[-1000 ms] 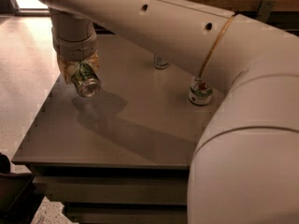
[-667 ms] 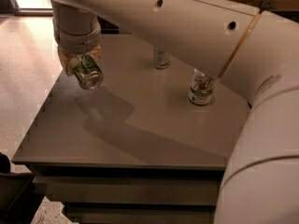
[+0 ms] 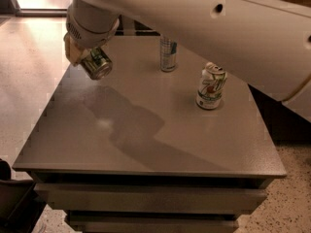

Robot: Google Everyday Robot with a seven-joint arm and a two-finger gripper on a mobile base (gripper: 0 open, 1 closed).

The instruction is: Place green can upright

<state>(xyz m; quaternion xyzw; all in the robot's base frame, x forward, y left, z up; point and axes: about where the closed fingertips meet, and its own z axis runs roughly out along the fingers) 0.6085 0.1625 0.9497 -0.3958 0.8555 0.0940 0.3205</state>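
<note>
The green can [image 3: 97,63] is dark green and shiny with a silver end. It is held tilted, its end facing down and toward me, above the far left part of the grey table [image 3: 146,135]. My gripper [image 3: 86,57] is shut on the can, with tan fingers [image 3: 72,50] at its sides. The white arm runs from the upper left across the top of the view to the right edge.
A white can with green and red print [image 3: 211,87] stands upright at the right of the table. A tall slim blue-and-silver can [image 3: 168,54] stands upright at the back. The arm's shadow lies across the table's middle. Pale floor lies to the left.
The arm has risen and swung away to the upper right, uncovering both standing cans. The gripper still holds the green can tilted above the table's far left.
</note>
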